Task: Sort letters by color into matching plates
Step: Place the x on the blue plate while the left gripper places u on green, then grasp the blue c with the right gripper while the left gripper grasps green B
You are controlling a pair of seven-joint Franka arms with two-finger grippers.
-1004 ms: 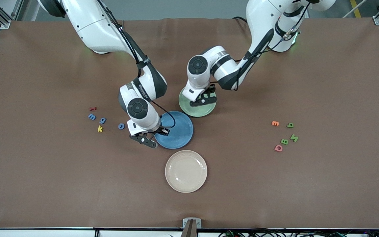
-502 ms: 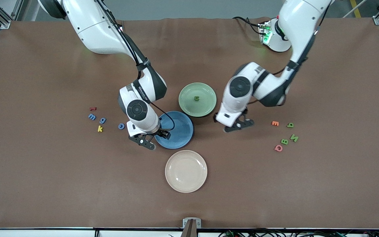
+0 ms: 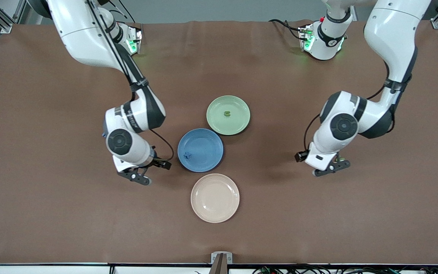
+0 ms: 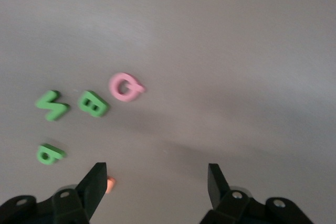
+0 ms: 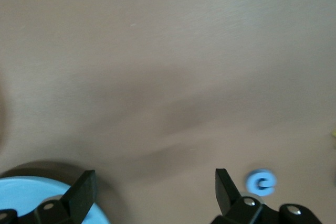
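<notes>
The blue plate point(image 3: 203, 142) holds one blue letter point(image 3: 187, 155). The pale green plate point(image 3: 238, 121) holds one green letter point(image 3: 227, 113). My right gripper point(image 3: 137, 177) hangs open and empty over the table beside the blue plate point(image 5: 26, 198), toward the right arm's end. A blue letter e point(image 5: 261, 182) lies close to one of its fingers. My left gripper point(image 3: 331, 167) is open and empty over the left arm's end of the table. Three green letters point(image 4: 93, 103) lie just past its fingertips. In the front view the arms hide the loose letters.
A cream plate point(image 3: 215, 198) lies nearer the front camera than the blue plate. A pink letter point(image 4: 125, 86) and an orange one point(image 4: 110, 184) lie among the green letters. A yellow bit point(image 5: 334, 135) shows at the edge of the right wrist view.
The right gripper opened, left a blue letter in the blue plate and moved toward its end of the table. The left arm swung from the green plate to the green letters.
</notes>
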